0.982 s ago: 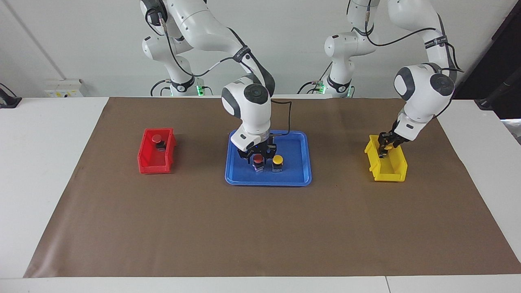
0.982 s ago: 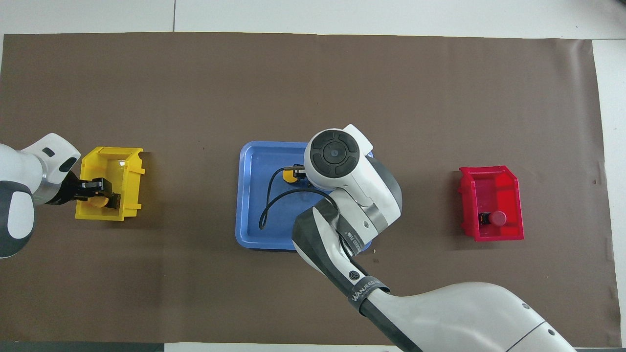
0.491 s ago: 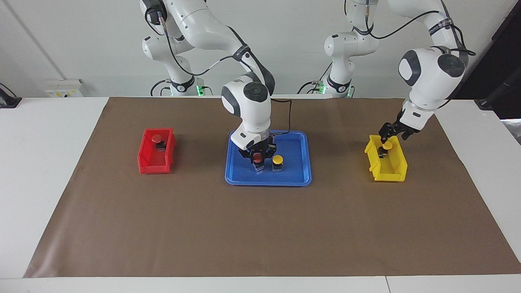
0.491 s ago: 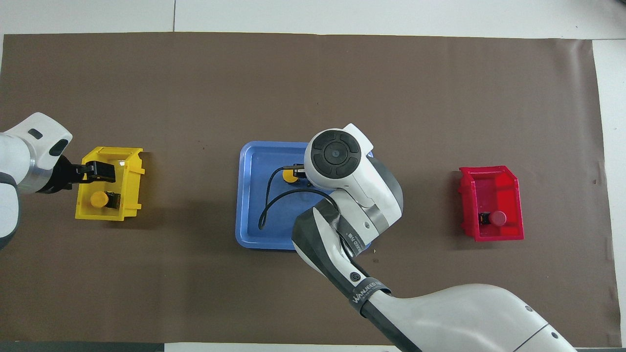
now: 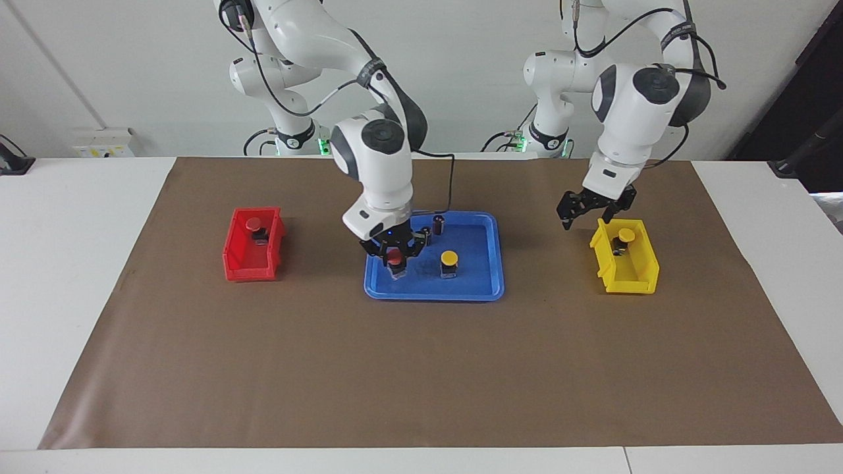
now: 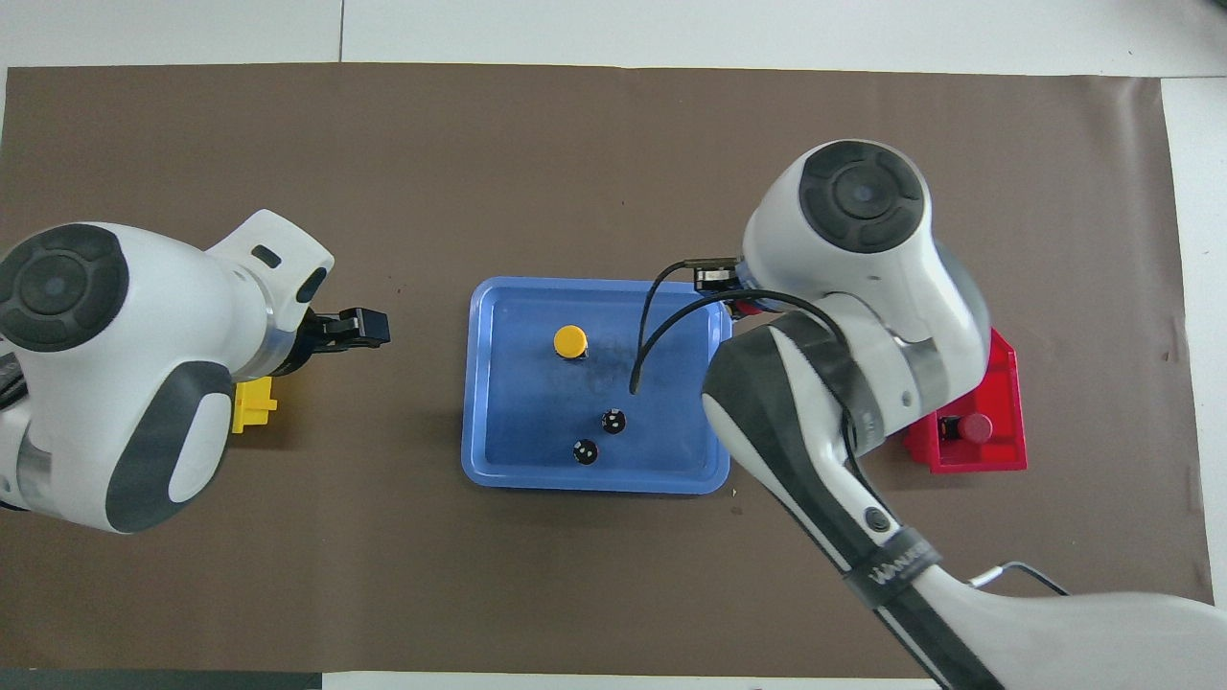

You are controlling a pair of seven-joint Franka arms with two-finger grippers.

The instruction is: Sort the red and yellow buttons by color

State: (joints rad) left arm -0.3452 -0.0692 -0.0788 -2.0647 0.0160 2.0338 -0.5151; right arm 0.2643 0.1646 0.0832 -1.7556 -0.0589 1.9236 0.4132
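Note:
My right gripper (image 5: 396, 251) is shut on a red button (image 5: 394, 259) and holds it up over the blue tray's (image 5: 474, 290) edge at the right arm's end. In the overhead view the wrist hides that hand, and only a bit of red (image 6: 749, 308) shows. A yellow button (image 5: 449, 258) stands in the tray (image 6: 498, 470) and shows in the overhead view (image 6: 570, 341). Another red button (image 5: 253, 225) lies in the red bin (image 5: 250, 267). Another yellow button (image 5: 625, 236) lies in the yellow bin (image 5: 642, 277). My left gripper (image 5: 586, 216) is open and empty, raised over the mat between tray and yellow bin.
Two small dark capless cylinders (image 5: 438, 222) (image 5: 426, 234) stand in the tray nearer to the robots than the yellow button; they also show in the overhead view (image 6: 613, 420) (image 6: 585, 451). A brown mat (image 5: 421, 368) covers the table. The left arm hides most of the yellow bin (image 6: 251, 407) from above.
The left gripper let go of a yellow button in the yellow bin, rose and swung toward the tray. The right gripper lifted the red button and carried it toward the red bin.

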